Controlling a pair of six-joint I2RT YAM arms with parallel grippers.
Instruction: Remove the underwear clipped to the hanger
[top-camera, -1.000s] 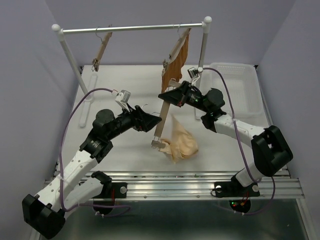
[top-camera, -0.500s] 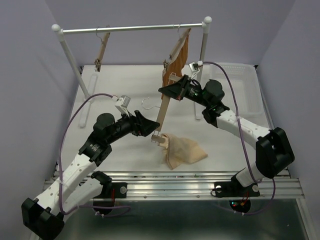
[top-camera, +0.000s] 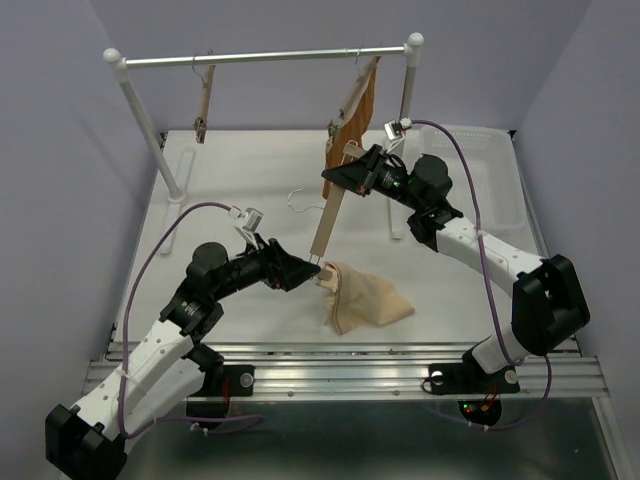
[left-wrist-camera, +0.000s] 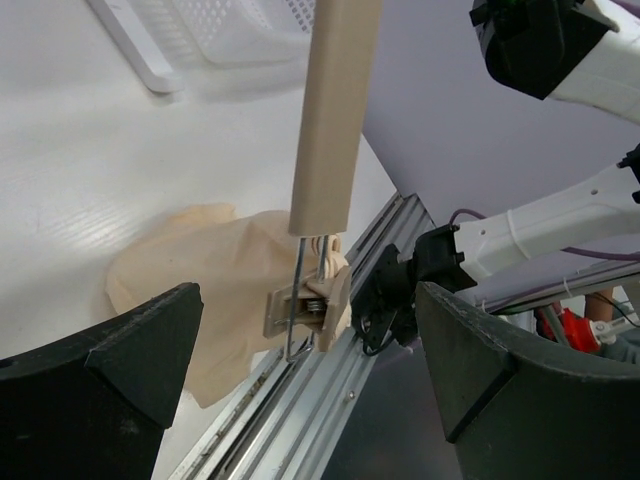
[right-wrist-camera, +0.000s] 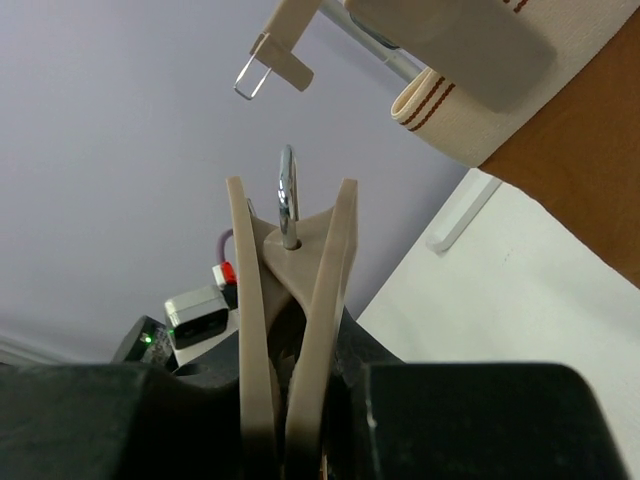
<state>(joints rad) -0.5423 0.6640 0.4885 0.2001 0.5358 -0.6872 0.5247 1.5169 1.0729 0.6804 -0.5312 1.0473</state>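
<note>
**A:** From above, where is the underwear?

**B:** The underwear (top-camera: 368, 300) lies crumpled on the table (top-camera: 240, 180), close to the near edge and a little right of the middle. Its left corner is caught in the lower clip (top-camera: 322, 268) of the hanger (top-camera: 328, 225). The hanger slants up from there toward the far edge.

**A:** And the arms?

**B:** The right gripper (top-camera: 342, 178) pinches the upper clip of the hanger. The left gripper (top-camera: 303, 272) sits just left of the lower clip, spread apart.

**A:** Anything else up there?

**B:** A rail (top-camera: 260, 58) runs along the far edge. It carries a bare hanger (top-camera: 205, 95) toward the far-left corner and an orange-brown garment (top-camera: 362, 110) toward the far-right one. A white basket (top-camera: 480, 170) stands by the right edge.

**A:** The left wrist view?

**B:** The two dark fingers (left-wrist-camera: 100, 390) stand wide apart. The clip hangs between them and touches neither. The pale cloth trails from it down onto the table.

**A:** And the right wrist?

**B:** The upper clip is clamped tight, with the metal hook (right-wrist-camera: 287, 195) sticking up from it. Behind it shows the striped waistband (right-wrist-camera: 450, 110) of the orange-brown garment.
</note>
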